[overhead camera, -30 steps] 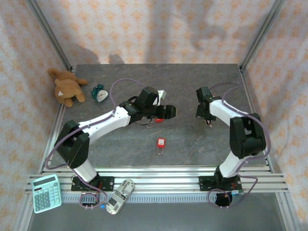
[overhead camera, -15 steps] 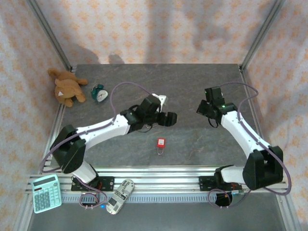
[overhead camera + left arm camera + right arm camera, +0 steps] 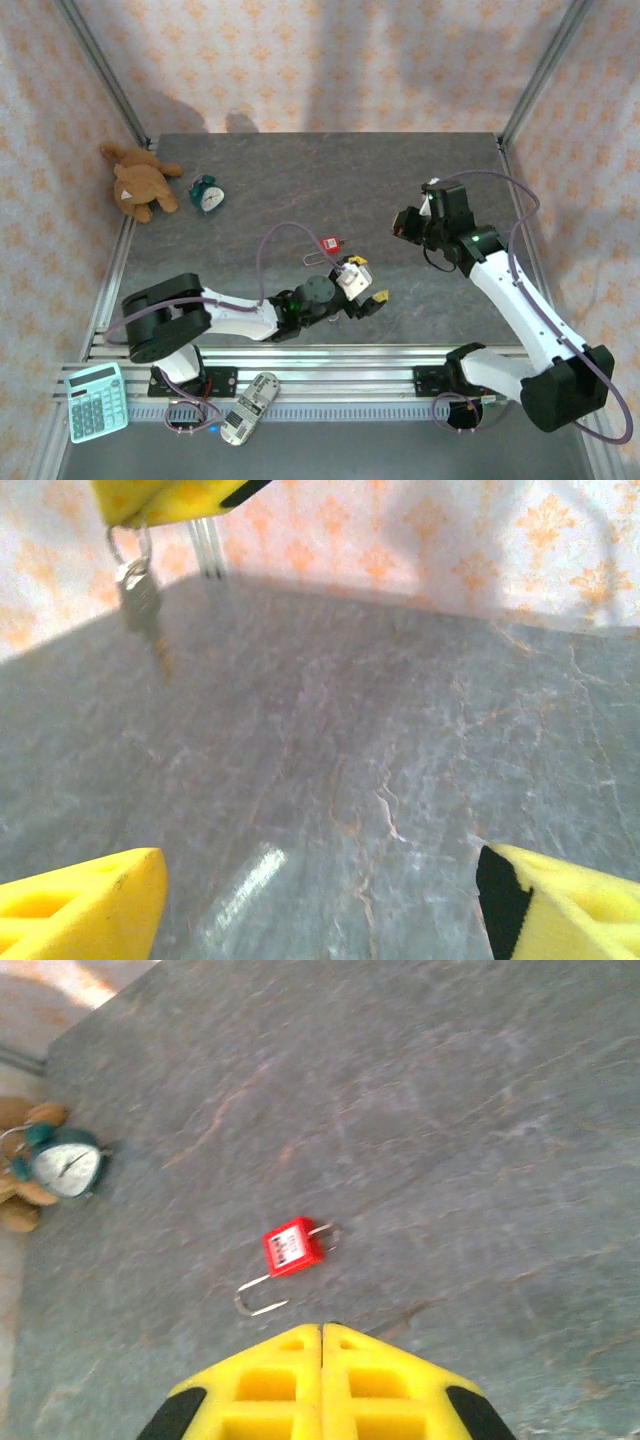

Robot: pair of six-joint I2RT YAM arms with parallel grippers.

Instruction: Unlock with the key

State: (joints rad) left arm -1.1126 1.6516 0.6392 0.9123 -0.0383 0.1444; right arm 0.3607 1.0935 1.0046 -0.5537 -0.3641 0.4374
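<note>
Red padlock (image 3: 329, 243) flat on table (image 3: 250, 190) mid-centre, long axis diagonal, shackle pointing near-left; just beyond left gripper (image 3: 367, 290), jaws wide apart, empty; left of right gripper (image 3: 400, 225), clenched on dangling key (image 3: 140, 580).

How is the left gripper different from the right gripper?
The left gripper has its jaws wide open; the right gripper has its jaws shut. The left gripper holds nothing, while a key hangs on its ring from the right gripper. In the top view, the left gripper is near the front of the table; the right gripper is farther back. Both have yellow fingers.
</note>
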